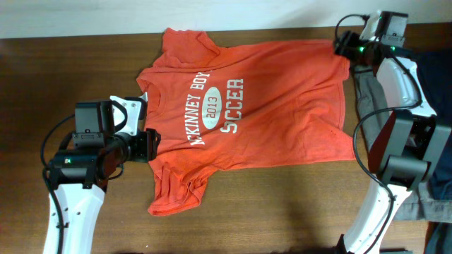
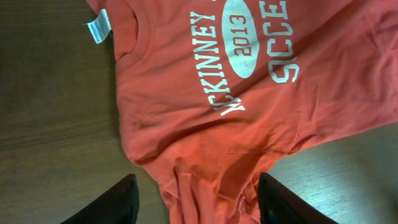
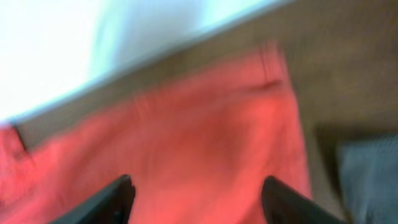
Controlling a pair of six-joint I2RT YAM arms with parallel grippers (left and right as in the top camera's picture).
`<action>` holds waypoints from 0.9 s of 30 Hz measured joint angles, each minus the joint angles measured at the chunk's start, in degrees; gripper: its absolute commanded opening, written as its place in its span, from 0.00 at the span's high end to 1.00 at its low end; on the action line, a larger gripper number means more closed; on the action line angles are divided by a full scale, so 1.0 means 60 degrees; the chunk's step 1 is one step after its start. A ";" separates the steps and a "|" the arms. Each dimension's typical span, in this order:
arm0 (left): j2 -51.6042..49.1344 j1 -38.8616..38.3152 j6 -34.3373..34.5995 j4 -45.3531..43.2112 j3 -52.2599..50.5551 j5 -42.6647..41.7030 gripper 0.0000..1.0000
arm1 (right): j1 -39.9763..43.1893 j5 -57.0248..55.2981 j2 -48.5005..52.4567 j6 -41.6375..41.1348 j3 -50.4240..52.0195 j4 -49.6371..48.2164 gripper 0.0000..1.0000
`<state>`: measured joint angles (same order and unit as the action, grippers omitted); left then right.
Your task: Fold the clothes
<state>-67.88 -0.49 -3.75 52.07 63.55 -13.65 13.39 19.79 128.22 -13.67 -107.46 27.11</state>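
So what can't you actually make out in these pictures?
- Right wrist view: motion blur turns the T-shirt into a red smear, and it is unclear whether the right jaws touch it.
- Left wrist view: the top edge cuts off the white print, and the text on the neck label is too small to read.
- Overhead: the right arm covers the shirt's hem corner and part of a grey cloth, so I can't tell what that is.
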 measured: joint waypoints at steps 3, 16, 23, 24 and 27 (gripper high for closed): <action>0.0000 0.0004 0.0000 -0.0007 0.0000 0.0178 0.30 | -0.0080 0.0127 0.0000 0.0004 0.0000 0.1060 0.27; -0.3530 -0.0007 -0.0211 -0.2994 0.0022 0.1220 1.00 | -0.0153 0.2135 -0.0076 0.2069 0.0000 0.5472 0.94; -0.6226 -0.0007 -0.0189 -0.4972 0.0018 0.0477 1.00 | -0.0364 0.2572 -0.1300 0.2856 0.0007 0.6717 0.96; -0.6477 -0.0015 -0.0189 -0.5107 0.0018 0.0408 1.00 | -0.0441 0.2612 -0.1647 0.2900 0.0007 0.6914 0.96; -0.7107 -0.0015 -0.0189 -0.5359 0.0022 0.0229 1.00 | -0.0648 0.2616 -0.2302 0.3002 0.0007 0.7300 0.96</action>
<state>-110.52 -0.58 -4.89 19.92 63.68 -12.27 9.50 35.48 114.41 4.34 -107.42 70.91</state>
